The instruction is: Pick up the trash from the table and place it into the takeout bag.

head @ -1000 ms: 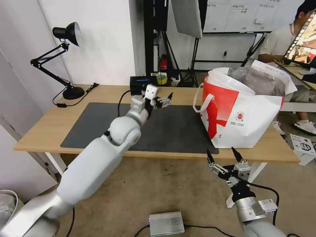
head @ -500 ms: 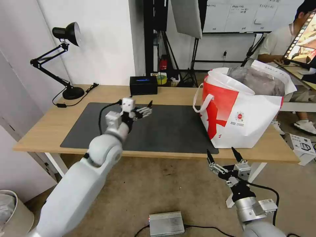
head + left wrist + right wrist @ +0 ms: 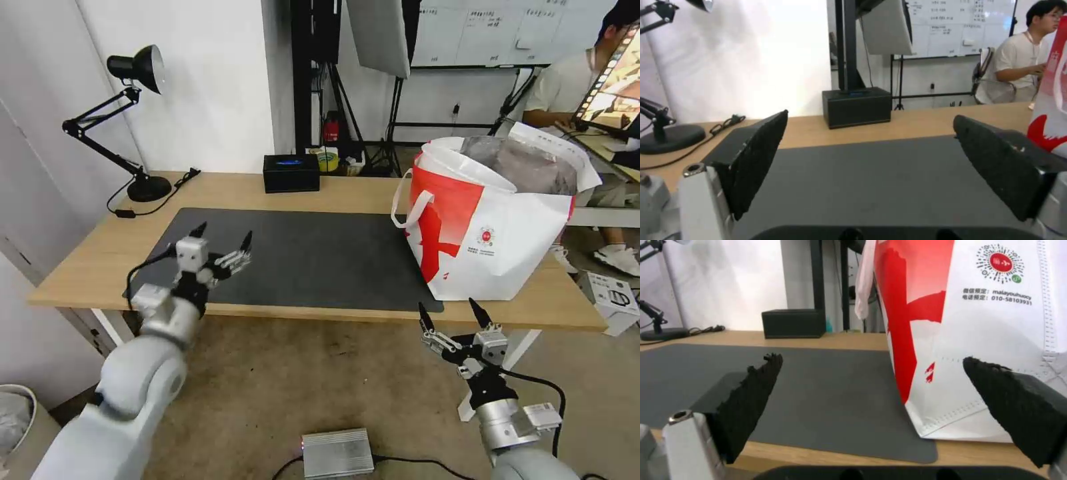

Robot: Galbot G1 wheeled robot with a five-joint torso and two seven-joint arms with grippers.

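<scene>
The takeout bag point(image 3: 493, 227), white with red panels and a silver lining, stands upright on the right end of the table point(image 3: 87, 267). The trash is out of view. My left gripper point(image 3: 224, 235) hangs open and holds nothing, over the front left part of the dark grey mat point(image 3: 320, 260). In the left wrist view its fingers point(image 3: 755, 160) spread wide above the bare mat point(image 3: 871, 180). My right gripper point(image 3: 447, 307) is open and holds nothing, short of the table's front edge and above table height, in front of the bag. The right wrist view has the bag point(image 3: 996, 340) close ahead of it.
A black desk lamp point(image 3: 133, 120) stands at the back left corner. At the back middle sits a black box point(image 3: 290, 173). On the floor lie a silver box point(image 3: 337, 452) in front, a bin point(image 3: 20, 413) at left and a carton point(image 3: 610, 297) at right.
My left arm has drawn back from over the mat's middle toward the table's front left, its gripper still open. The right arm and the bag have not moved.
</scene>
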